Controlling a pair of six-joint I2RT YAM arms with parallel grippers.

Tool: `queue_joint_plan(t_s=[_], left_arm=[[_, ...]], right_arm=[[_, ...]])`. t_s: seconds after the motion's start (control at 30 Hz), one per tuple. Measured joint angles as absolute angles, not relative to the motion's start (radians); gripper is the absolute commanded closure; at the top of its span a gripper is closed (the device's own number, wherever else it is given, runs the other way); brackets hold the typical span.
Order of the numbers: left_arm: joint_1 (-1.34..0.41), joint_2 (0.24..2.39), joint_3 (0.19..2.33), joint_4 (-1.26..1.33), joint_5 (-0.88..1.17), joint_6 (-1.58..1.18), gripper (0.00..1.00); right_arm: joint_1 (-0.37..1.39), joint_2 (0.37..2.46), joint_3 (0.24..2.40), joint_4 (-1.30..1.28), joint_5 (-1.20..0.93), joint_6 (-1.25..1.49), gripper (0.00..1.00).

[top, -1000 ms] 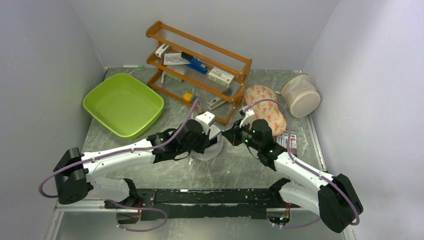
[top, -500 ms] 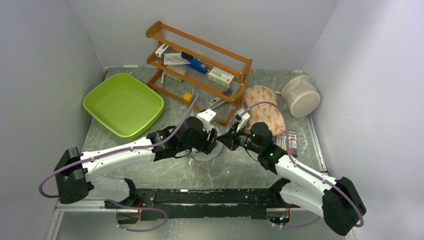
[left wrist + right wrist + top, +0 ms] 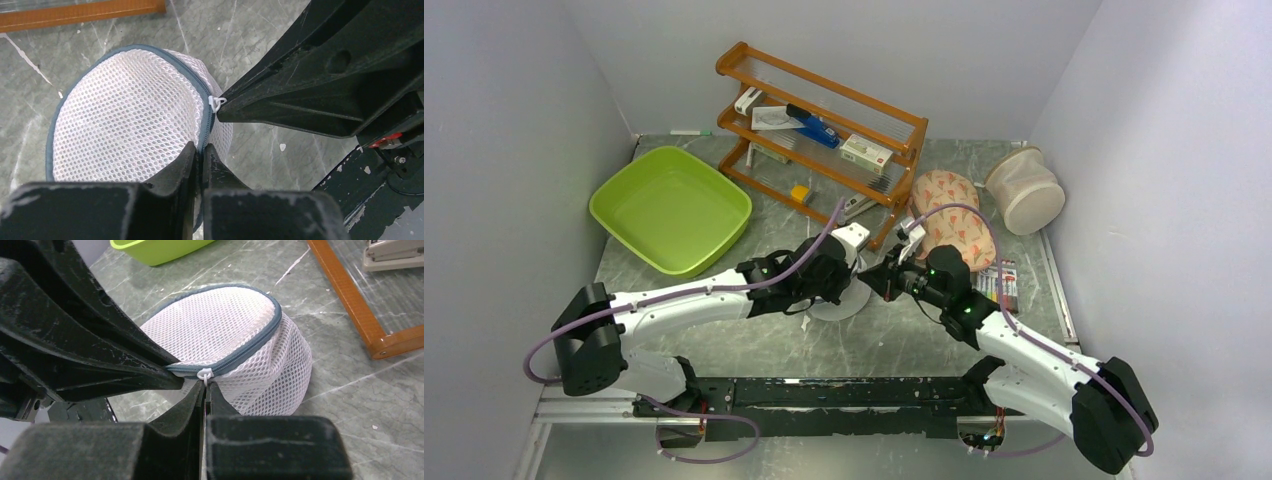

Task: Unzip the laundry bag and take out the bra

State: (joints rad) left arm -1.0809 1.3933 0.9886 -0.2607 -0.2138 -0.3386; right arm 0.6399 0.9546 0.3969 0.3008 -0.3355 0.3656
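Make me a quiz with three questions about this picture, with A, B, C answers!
1. Where is the green tub?
A. At the far left of the table
B. On the wooden rack
C. Inside a bag

2. What colour is the zip on the white laundry bag?
A. Red
B. Grey-blue
C. Yellow

3. How is that zip right now?
A. Wide open
B. Zipped shut
C. Torn off

Answers:
1. A, the top view shows it on the table's far left, beside the rack.
2. B, a grey-blue band runs round the white mesh lid.
3. B, both wrist views show no gap along it.
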Motion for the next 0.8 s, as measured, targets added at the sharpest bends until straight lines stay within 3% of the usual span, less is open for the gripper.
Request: queue_joint_plan(t_s=[0.4,0.6,0.67,0.8], left_arm=[[-1.081,1.324,0.983,-0.269,-0.245,-0.327,0.93],[-1.081,1.316,0.983,-0.279,-0.261,-0.335,0.93],[-1.081,1.314,0.981,-0.291,-0.262,-0.348,0.87],[-1.081,1.302,0.972,-0.307,-0.260,-0.369,0.55]], right_arm=[[0.609,1.045,0.440,0.277,-0.163,0.448,1.00],[0.558,1.113,0.464,0.274,-0.198,0.457,1.00],[0.553,1.111,0.458,0.291,-0.229,0.446,1.00],[0.545,1.084,0.430,0.316,-0.303,0.419,1.00]])
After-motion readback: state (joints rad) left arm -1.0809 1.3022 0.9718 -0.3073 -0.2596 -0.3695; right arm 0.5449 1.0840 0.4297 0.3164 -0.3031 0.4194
